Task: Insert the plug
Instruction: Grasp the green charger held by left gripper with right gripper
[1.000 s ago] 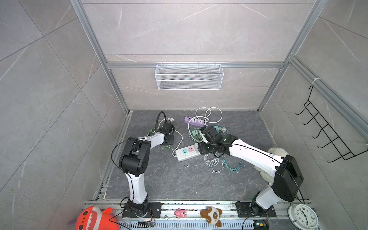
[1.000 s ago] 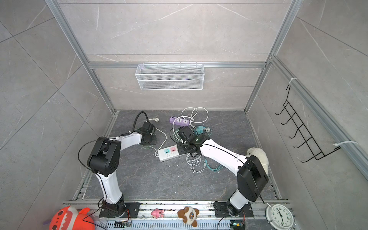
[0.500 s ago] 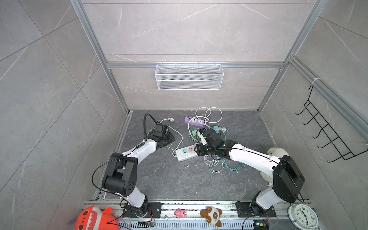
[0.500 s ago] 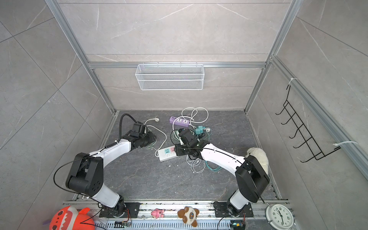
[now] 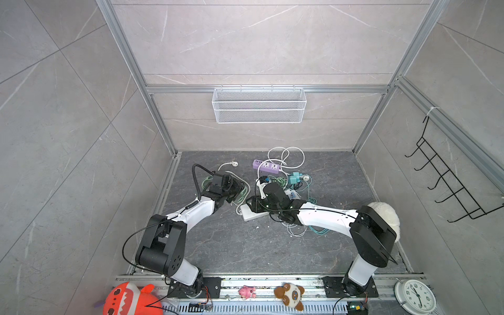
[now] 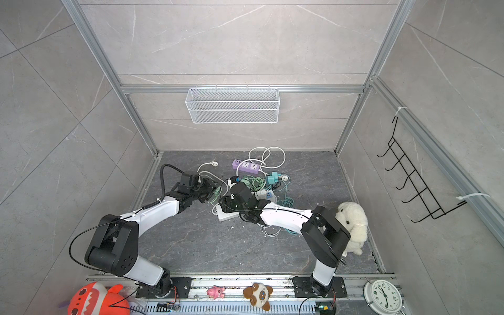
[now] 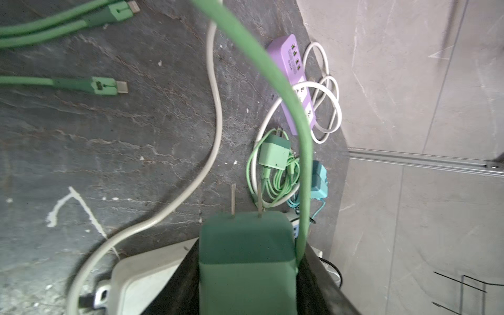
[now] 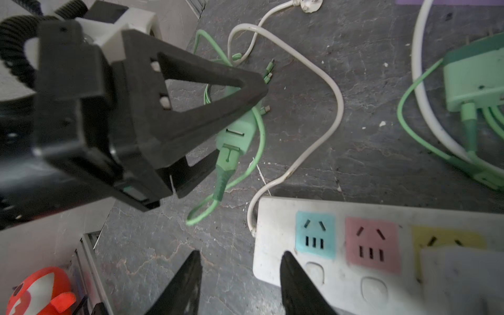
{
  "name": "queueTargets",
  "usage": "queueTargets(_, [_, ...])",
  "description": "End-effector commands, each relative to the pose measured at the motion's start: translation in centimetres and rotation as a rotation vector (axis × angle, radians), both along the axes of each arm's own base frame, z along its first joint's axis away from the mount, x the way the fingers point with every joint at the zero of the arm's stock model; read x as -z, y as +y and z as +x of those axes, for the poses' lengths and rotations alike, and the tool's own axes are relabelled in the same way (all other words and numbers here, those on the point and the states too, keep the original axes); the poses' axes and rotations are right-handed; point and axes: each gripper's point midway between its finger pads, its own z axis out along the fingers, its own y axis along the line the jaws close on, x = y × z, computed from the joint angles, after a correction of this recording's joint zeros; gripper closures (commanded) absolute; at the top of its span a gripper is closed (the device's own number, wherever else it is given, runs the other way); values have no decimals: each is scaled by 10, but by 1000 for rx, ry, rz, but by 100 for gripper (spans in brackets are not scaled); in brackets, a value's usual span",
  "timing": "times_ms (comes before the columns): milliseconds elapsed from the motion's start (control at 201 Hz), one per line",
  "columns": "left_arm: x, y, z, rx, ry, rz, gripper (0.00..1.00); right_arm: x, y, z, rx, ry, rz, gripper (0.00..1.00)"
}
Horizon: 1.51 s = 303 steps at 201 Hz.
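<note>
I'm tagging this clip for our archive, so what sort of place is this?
Probably a robot test cell, not a home: an aluminium frame boxes in the floor, two arms are bolted to a front rail, and a white power strip lies among loose cables.

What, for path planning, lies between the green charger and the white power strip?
Right wrist view: between green charger and white power strip lie the white cord and a green cable loop.
</note>
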Motion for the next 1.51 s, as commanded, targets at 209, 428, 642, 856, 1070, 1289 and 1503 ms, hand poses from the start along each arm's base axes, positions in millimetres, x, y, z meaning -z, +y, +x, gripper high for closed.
queueTargets(209, [-42, -15, -3, 9, -96, -134, 72, -38, 15, 28, 102, -149, 112, 50])
queueTargets(428, [-47, -13, -6, 11, -109, -136, 72, -44, 11, 36, 146, -174, 74, 49])
queueTargets(642, [-49, -16, -8, 17, -111, -165, 72, -38, 29, 44, 119, -169, 91, 49])
queueTargets(856, [-53, -20, -11, 35, -115, -201, 72, -46, 34, 54, 132, -242, 88, 49])
queueTargets(1070, [-56, -22, -13, 51, -113, -212, 72, -56, 45, 58, 114, -279, 127, 50])
queueTargets(1289, [-54, -25, -14, 60, -106, -238, 72, -66, 58, 63, 81, -332, 162, 50])
queueTargets(1503, [-55, -26, -16, 67, -102, -245, 71, -77, 57, 60, 61, -413, 183, 50])
